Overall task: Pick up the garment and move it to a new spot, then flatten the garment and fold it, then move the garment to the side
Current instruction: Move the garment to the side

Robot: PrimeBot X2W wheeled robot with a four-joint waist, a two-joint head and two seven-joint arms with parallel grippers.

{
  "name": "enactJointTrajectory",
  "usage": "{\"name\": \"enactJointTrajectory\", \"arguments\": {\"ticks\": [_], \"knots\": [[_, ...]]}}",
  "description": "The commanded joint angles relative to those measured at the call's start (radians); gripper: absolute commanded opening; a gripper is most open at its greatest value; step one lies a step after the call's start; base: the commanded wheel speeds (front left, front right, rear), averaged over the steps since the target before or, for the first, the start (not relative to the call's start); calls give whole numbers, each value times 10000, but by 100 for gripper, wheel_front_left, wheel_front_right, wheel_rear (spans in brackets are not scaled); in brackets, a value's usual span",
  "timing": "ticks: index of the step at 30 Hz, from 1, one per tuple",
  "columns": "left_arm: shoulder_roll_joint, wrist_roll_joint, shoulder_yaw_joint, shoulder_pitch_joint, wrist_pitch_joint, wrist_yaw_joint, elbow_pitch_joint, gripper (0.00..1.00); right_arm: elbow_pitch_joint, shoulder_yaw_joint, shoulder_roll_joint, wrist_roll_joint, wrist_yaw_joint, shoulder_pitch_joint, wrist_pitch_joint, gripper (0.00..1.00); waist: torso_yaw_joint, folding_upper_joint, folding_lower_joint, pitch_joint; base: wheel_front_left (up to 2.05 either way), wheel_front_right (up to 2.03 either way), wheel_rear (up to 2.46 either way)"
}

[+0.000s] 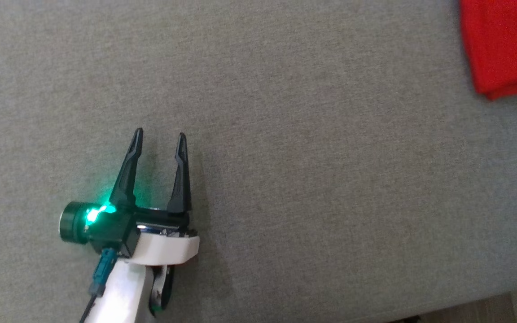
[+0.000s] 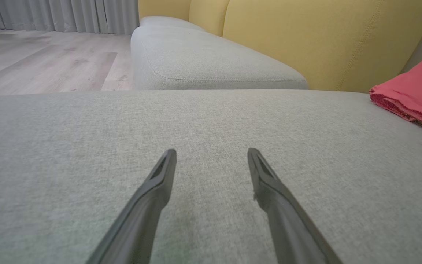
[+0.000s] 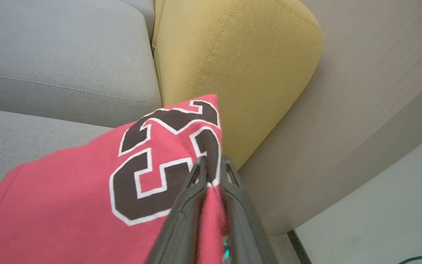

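Grey sofa seat [image 1: 330, 179] in the head view: left claw [image 1: 159, 137] over it, fingers apart, garment [image 1: 501, 45] well off to its upper right. Left wrist view: garment [image 2: 412, 91] right of the spread fingers. Right wrist view: right claw [image 3: 214, 163] pinches the garment's [image 3: 86, 198] edge, cushion [image 3: 240, 66] beyond.

**Head view:** taken from above and directed steeply down onto the grey sofa seat [image 1: 330, 179], from a moderate distance.

**Left wrist view:** taken low and close over the same seat, directed along it toward the yellow back cushions [image 2: 324, 40].

**Right wrist view:** held just above the red garment [image 3: 68, 198] and angled downward (the nearest of the three).

The garment is shared by all three views; in the first two it is cut by the right edge.
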Motion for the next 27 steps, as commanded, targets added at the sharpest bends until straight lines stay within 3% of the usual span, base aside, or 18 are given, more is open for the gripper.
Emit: {"name": "enactJointTrajectory", "arguments": {"ticks": [1,6,10,12,16,21,27], "knots": [[-16,81,194,-209,-49,-30,-175,100,-733,-478,-136,-237,-9,363,236,100,41,0,-1,185,0,0,0],[-17,-266,182,-350,-49,-12,-102,100,-1708,-1380,485,-1291,-9,874,97,100,323,0,-1,-21,0,0,0],[-17,-854,298,-141,-49,21,-15,100,-2030,-1322,1607,-2056,-9,1404,-783,100,645,0,-1,-734,0,0,0],[-17,-1194,382,150,-49,-118,92,100,-1789,-429,2368,-1935,-9,1973,-1585,100,887,0,-1,-1469,0,0,0],[-17,-1447,506,588,-49,-210,421,100,-829,829,3246,-1095,-9,2755,-2727,100,1227,0,-1,-2693,0,0,0],[-17,-1362,789,1335,-49,18,589,100,270,2682,3792,136,-9,3722,-3396,100,1561,0,-1,-4272,0,0,0],[-17,-1240,1198,2220,-49,190,214,100,-506,3550,4422,943,-9,5096,-3427,100,1809,0,-1,-5459,0,0,0]]}}
